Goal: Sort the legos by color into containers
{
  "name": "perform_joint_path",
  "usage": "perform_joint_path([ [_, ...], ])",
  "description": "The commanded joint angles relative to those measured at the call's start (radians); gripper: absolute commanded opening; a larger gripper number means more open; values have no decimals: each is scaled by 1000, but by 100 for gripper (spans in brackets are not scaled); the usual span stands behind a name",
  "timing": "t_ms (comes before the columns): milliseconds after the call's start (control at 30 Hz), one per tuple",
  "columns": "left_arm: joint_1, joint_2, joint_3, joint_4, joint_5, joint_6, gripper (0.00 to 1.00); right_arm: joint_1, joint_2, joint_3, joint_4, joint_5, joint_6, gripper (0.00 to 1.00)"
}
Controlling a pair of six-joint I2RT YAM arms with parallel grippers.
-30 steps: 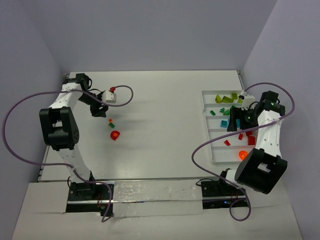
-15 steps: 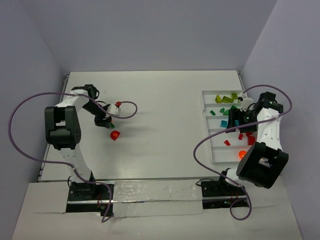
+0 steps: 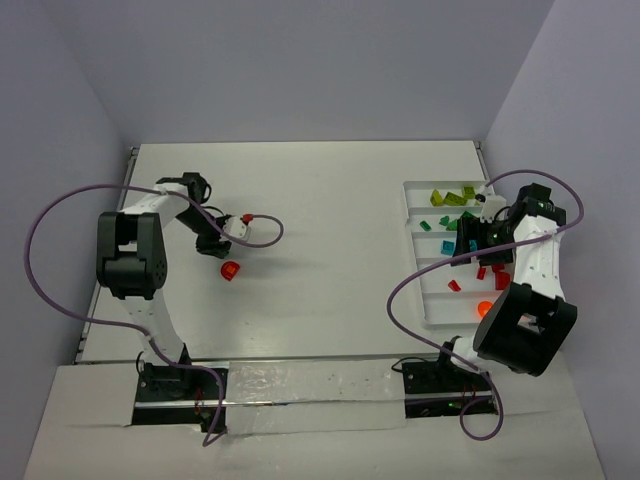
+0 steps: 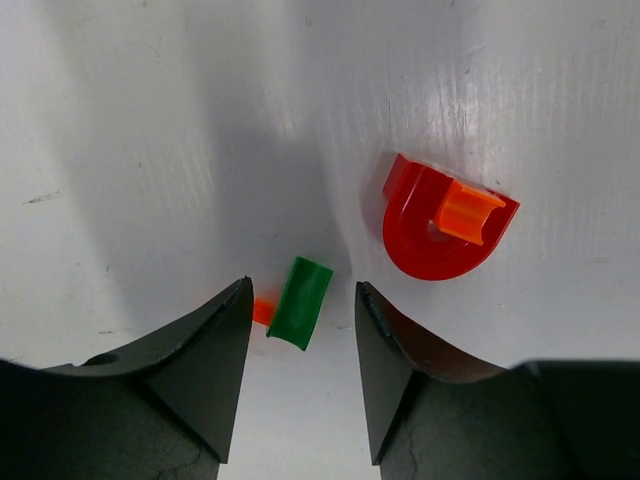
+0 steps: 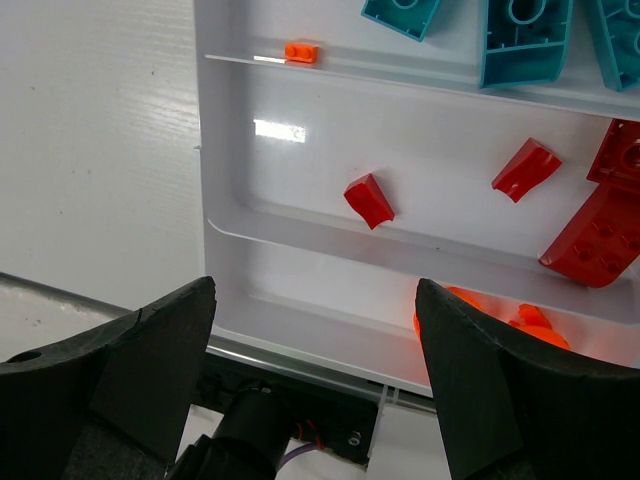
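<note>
Left pincer [image 4: 302,296] open, green brick [image 4: 300,302] lying on the surface [image 4: 150,150] between its jaws, touching neither (red arch piece [image 4: 430,235] just ahead-right). Right pincer [image 5: 315,300] open over the tray [image 5: 300,236], red bricks [image 5: 369,200] ahead of it.

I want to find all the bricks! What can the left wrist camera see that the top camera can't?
Left wrist only: a dark green brick between the open jaws of the left gripper, and an orange piece on the red arch brick. Top only: the white tray of sorted bricks and the right gripper. Both: the red arch brick and the left gripper.
</note>
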Motion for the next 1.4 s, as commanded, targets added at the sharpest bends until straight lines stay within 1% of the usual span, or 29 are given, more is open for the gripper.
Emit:
perform_joint_path([
  [0,-2,-6,-23,31,-36,26,53,7,7,22,-11,-13,-2,88],
  [167,-4,-7,-30,45,-50,20,47,7,4,17,-9,-15,-4,88],
  [267,-4,-3,-20,44,-50,9,39,7,2,14,-7,-15,-3,88],
  [333,-2,-8,-16,51,-45,2,35,9,2,17,-8,-17,-2,88],
  [467,-4,-24,3,49,-12,-27,30,9,5,30,-13,-27,0,88],
  [500,-7,-27,15,44,0,-56,26,10,6,37,-16,-33,2,88],
  [633,-13,-38,105,-8,85,-172,2,38,6,56,-20,-62,15,88],
  [700,-13,-49,128,-18,119,-239,0,53,2,61,-21,-80,21,88],
  [800,-13,-86,174,-27,199,-360,0,94,-14,72,-15,-136,40,87],
  [867,-13,-136,203,-4,329,-561,0,140,-28,84,16,-222,86,87],
  [900,-13,-159,216,37,384,-623,0,149,-36,91,33,-242,97,87],
  [933,-13,-179,220,77,428,-797,0,168,-46,92,56,-291,136,87],
  [1000,-14,-243,191,219,530,-1116,0,214,-84,86,158,-328,233,87],
  [1033,-14,-274,164,314,546,-1262,0,223,-98,84,197,-334,265,87],
  [1067,-17,-332,99,452,544,-1453,0,249,-117,81,245,-331,303,87],
  [1100,-22,-411,6,612,536,-1674,0,301,-140,78,302,-319,350,86],
  [1133,-23,-416,0,720,520,-1841,0,304,-142,75,344,-318,384,86],
  [1167,-38,-492,-85,841,471,-2078,0,362,-161,70,423,-298,440,85],
  [1200,-54,-540,-130,910,397,-2235,0,404,-173,67,481,-280,482,85],
  [1233,-89,-561,-128,888,232,-2310,0,447,-184,66,519,-265,507,84],
  [1267,-119,-572,-109,840,115,-2357,0,472,-191,64,557,-246,531,83],
  [1300,-129,-572,-97,811,104,-2425,0,513,-197,61,615,-217,566,82],
  [1333,-134,-569,-91,790,110,-2516,0,583,-207,60,685,-184,606,81],
  [1367,-134,-569,-93,783,119,-2569,0,617,-207,61,723,-169,627,80],
])
